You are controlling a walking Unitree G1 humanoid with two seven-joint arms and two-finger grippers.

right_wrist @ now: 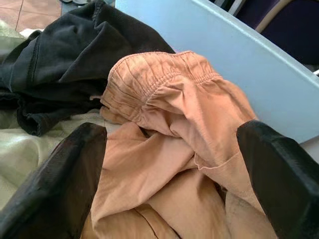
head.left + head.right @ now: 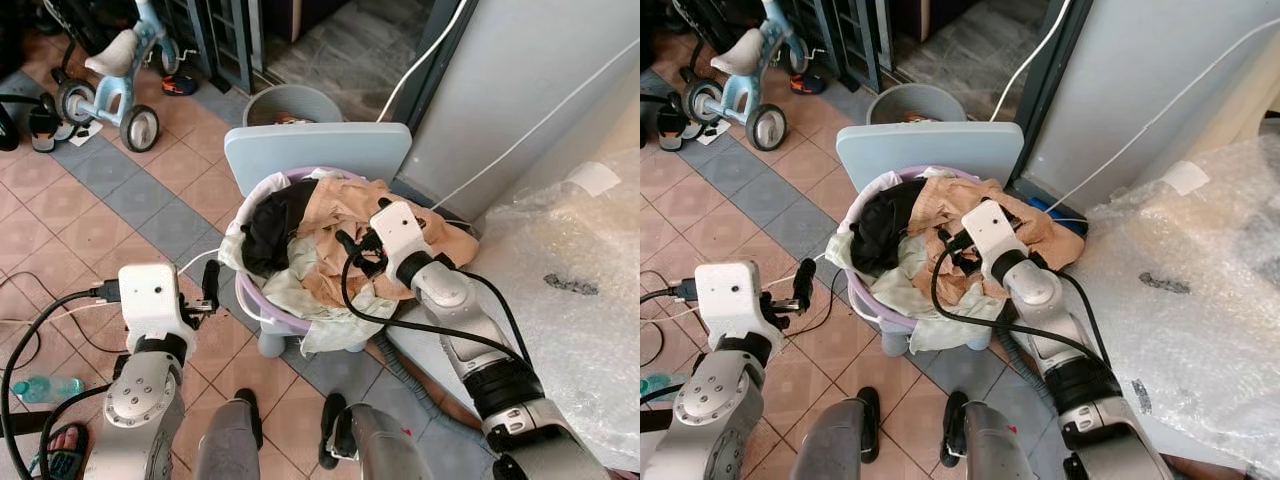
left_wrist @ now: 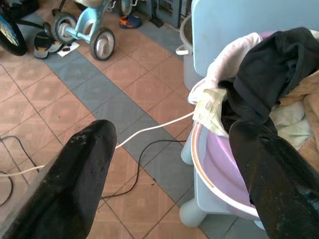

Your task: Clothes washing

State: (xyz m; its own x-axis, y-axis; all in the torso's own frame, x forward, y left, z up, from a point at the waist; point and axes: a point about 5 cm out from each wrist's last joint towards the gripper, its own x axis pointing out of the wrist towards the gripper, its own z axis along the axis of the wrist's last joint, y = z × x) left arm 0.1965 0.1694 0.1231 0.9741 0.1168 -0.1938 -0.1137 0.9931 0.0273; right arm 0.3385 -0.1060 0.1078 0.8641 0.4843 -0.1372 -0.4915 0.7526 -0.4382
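Right gripper (image 1: 164,174): fingers spread, being held just over tan trousers (image 1: 189,129) in the basket (image 2: 262,312).
Left gripper (image 3: 174,174): fingers parted, being held beside the basket; a tricycle (image 3: 84,30) is being shown behind.

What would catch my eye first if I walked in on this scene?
Most likely the lavender basin heaped with laundry on a pale blue stool: a peach garment and a black one on top. The right gripper hovers over the peach cloth with jaws wide open, while the left gripper waits open beside the basin. Behind, a child's blue tricycle stands on the tiled floor.
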